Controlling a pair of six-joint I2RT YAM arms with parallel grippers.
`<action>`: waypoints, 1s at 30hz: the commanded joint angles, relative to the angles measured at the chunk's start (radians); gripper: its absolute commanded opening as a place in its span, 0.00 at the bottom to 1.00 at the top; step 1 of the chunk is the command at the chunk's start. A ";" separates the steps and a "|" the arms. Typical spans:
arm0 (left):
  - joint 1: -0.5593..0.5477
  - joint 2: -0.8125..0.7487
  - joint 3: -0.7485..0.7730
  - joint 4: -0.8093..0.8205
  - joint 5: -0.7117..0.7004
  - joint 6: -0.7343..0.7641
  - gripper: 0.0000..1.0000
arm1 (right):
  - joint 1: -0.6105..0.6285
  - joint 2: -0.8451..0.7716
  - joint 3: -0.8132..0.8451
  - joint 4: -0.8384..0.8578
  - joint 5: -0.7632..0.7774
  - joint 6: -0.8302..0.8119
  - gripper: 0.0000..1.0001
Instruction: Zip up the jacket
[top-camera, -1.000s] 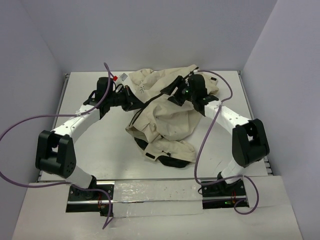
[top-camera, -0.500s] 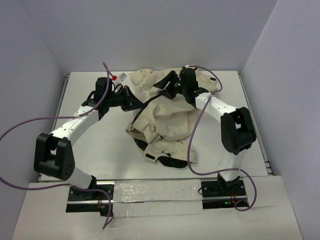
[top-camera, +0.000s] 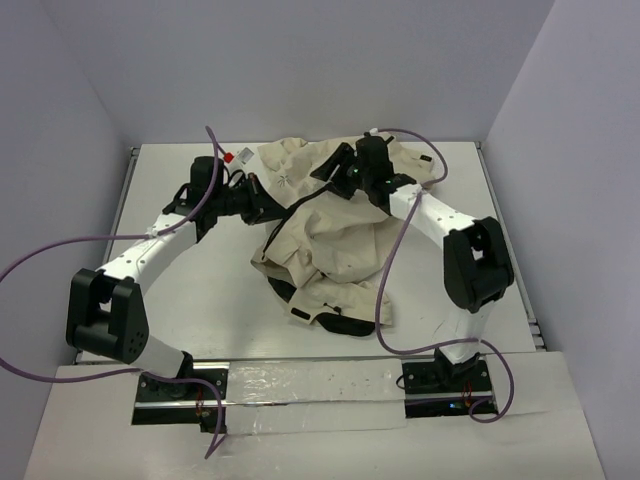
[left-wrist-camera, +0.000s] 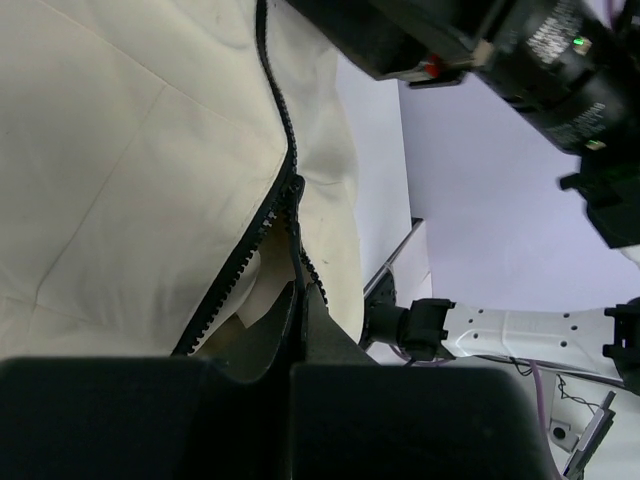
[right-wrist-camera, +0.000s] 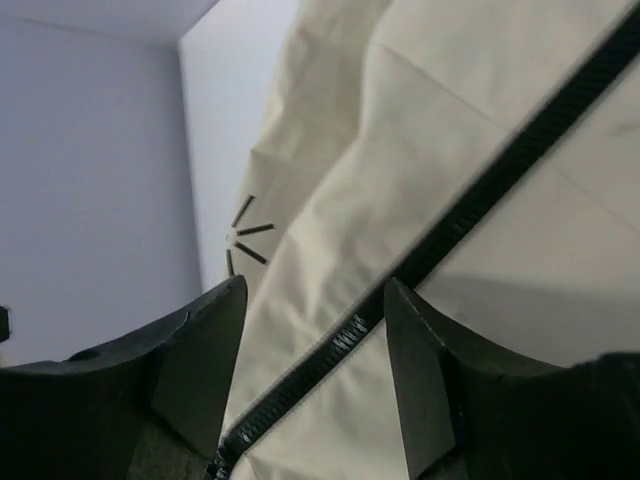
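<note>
Right hand (right-wrist-camera: 315, 330) stood open astride the zipper (right-wrist-camera: 470, 205); left hand (left-wrist-camera: 297, 330) clamped the pull tab. Closing off-line might have caught only cloth, jamming the teeth.

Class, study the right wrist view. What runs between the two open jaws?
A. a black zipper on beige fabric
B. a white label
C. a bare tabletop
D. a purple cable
A: in the right wrist view the black zipper crosses the beige jacket and passes between the spread jaws of the right gripper.
</note>
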 joint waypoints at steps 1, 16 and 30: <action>-0.001 -0.039 -0.004 0.015 0.011 0.023 0.00 | -0.002 -0.114 0.036 -0.228 0.290 -0.167 0.76; -0.045 -0.051 0.059 -0.155 -0.118 0.175 0.00 | -0.026 0.251 0.688 -0.875 0.197 -0.208 0.84; -0.079 -0.062 0.088 -0.173 -0.116 0.238 0.00 | 0.092 0.332 0.698 -0.838 0.064 -0.140 0.97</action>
